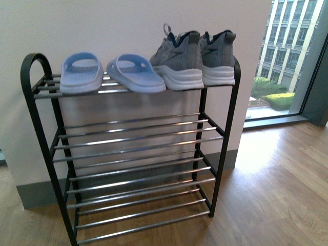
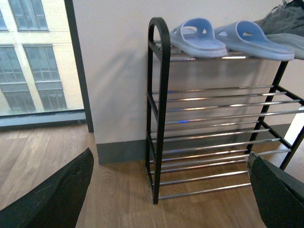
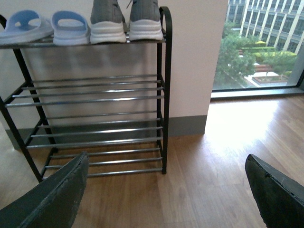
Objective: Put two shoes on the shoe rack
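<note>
- Shoe rack (image 1: 128,154): 4 tiers, black frame, chrome bars, standing on the wood floor (image 1: 277,195) against the wall.
- 2 grey knit sneakers (image 1: 197,59): top tier, right end.
- 2 pale blue slides (image 1: 110,72): top tier, left of them.
- Left gripper (image 2: 166,190) and right gripper (image 3: 166,190): fingers apart, holding nothing.

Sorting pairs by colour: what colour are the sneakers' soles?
White, under grey knit uppers; the sneakers show best in the front view.

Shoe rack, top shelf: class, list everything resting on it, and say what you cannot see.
On the shoe rack's top shelf: two pale blue slides on the left, two grey sneakers on the right. The three lower shelves hold nothing. The sneakers' far sides are hidden.
</note>
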You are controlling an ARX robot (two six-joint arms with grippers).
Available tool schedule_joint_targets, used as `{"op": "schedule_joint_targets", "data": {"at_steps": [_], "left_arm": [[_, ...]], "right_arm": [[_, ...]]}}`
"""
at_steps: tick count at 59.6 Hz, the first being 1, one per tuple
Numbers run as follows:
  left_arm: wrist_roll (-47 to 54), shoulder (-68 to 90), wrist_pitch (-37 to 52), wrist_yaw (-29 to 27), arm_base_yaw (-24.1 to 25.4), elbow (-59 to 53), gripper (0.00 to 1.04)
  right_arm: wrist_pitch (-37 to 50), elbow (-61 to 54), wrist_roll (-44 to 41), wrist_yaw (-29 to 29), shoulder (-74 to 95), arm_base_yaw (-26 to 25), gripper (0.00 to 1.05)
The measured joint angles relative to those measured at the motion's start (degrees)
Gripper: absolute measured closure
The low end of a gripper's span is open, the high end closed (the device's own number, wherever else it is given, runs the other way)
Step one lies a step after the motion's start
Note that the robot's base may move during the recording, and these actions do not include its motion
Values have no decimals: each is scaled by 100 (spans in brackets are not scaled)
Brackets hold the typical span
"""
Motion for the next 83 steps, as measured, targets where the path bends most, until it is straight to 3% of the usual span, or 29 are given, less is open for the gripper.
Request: {"op": "schedule_joint_targets", "data": {"at_steps": [83], "left_arm": [[0,0,0,-7,11,0,9]], "right_arm": [[-2,0,9,-20,7,9,9]]}}
